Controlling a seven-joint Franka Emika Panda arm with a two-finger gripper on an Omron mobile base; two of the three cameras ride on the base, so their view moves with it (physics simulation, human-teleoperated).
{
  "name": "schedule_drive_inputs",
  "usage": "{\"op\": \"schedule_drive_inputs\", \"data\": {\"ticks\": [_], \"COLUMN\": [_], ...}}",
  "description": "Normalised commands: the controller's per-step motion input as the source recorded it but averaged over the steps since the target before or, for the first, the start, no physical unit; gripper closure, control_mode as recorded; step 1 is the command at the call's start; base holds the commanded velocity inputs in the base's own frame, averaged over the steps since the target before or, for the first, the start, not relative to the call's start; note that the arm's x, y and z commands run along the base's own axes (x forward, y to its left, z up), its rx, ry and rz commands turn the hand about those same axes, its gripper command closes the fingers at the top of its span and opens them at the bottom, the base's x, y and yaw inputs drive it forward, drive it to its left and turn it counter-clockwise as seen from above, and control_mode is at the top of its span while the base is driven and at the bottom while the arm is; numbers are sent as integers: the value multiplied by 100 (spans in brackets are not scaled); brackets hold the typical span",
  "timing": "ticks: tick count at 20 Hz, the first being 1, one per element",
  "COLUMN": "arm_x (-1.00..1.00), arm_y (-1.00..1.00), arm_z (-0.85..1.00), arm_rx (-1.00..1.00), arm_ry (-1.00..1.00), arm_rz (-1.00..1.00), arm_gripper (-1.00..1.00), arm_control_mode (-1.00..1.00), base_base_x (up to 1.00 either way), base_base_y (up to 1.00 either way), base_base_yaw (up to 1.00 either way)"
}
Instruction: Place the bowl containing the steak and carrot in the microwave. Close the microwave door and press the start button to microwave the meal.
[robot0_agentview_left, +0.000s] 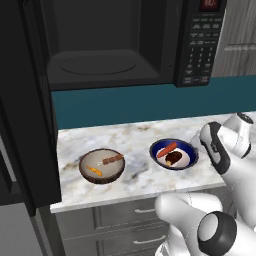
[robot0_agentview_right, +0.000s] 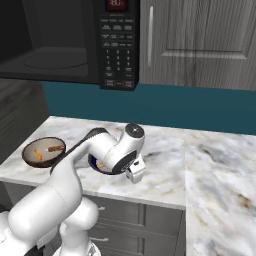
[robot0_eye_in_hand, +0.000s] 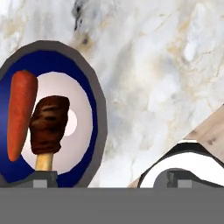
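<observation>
The white arm (robot0_agentview_right: 60, 195) rises from its base, bends forward at the elbow and folds downward at the wrist (robot0_agentview_right: 125, 147). The hand points down toward the work surface. The gripper (robot0_eye_in_hand: 109, 177) is spread to its full width; the two dark fingertips (robot0_eye_in_hand: 43, 178) stand far apart at the bottom of the hand view, nothing between them.

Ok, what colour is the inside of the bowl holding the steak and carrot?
The bowl is white inside with a dark-blue band; clearest in the hand view.
</observation>
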Motion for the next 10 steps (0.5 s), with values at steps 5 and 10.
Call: {"op": "schedule_drive_inputs", "data": {"ticks": [5, 10], "arm_x": [14, 22], "arm_y": [-3, 0], "arm_z": [-22, -26], "arm_rx": [3, 0], "arm_ry": [0, 1], "arm_rz": [8, 6], "arm_gripper": [-100, -100], "arm_control_mode": [-100, -100], "base_base_x": [0, 0], "base_base_y": [0, 0], "base_base_yaw": [0, 0]}}
